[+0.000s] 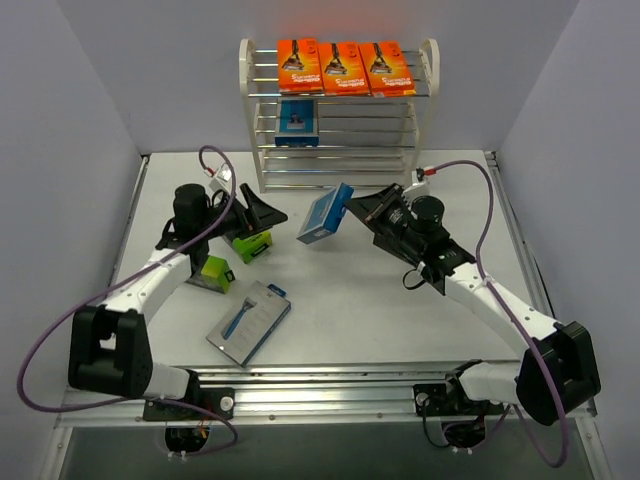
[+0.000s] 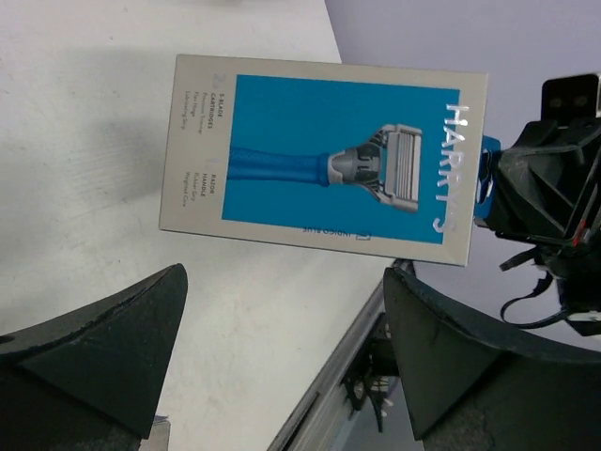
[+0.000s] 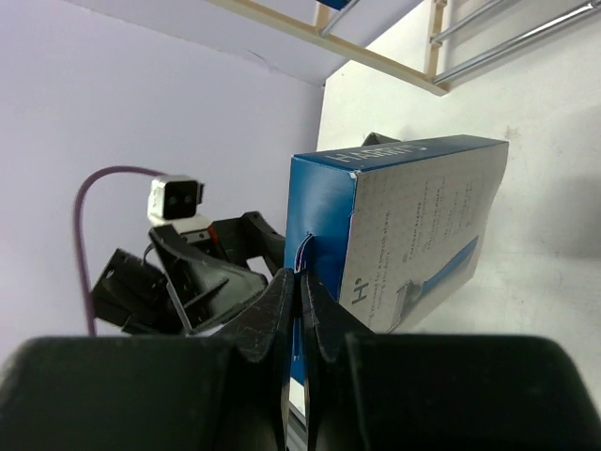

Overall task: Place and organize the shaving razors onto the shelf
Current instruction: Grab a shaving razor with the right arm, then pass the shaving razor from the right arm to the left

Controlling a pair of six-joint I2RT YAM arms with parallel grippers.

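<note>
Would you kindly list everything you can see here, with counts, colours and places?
shelf: one, white frame with silver rods, far edge of the table
orange razor packs: three, orange, side by side on the top tier
blue razor packs: three, blue and grey; one on a middle tier, one held up mid-table, one flat near the front
black-and-green boxes: two visible, lime green and black, on the table by the left arm; second at
table: one, white
left gripper: one, black, open, empty
right gripper: one, black, shut on the raised blue pack
</note>
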